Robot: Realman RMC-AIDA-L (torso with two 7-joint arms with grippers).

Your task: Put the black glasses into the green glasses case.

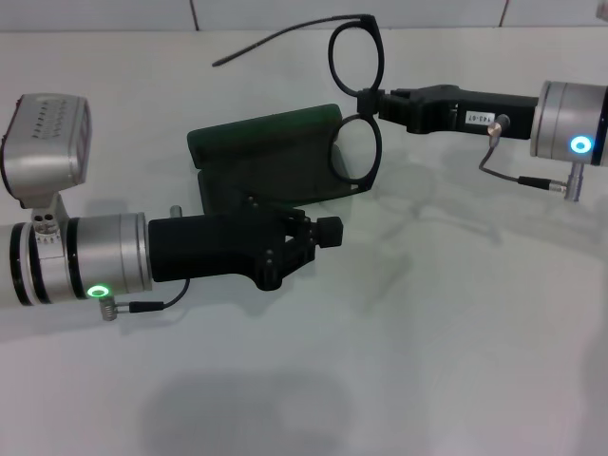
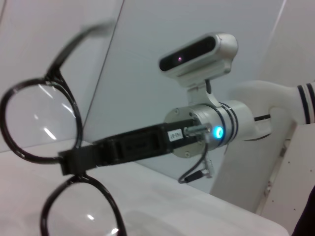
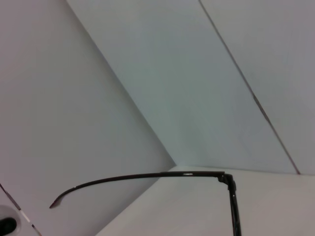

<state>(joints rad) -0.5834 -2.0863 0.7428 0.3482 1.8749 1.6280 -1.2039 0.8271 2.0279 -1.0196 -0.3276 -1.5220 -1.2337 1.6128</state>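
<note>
Black glasses (image 1: 356, 100) bridge-pinched by right pincer (image 1: 372, 103), overlapping green glasses case (image 1: 271, 157) edge.

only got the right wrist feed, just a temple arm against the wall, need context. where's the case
Observer: The green glasses case lies on the table, below the black glasses in the head view.
Operator: who holds the glasses
Observer: The right gripper is shut on the bridge between the lenses, glasses lifted.
Operator: left arm?
Observer: The left gripper sits at the case's near edge.
Operator: case open?
Observer: It looks open, though the left gripper hides part of it.
</note>
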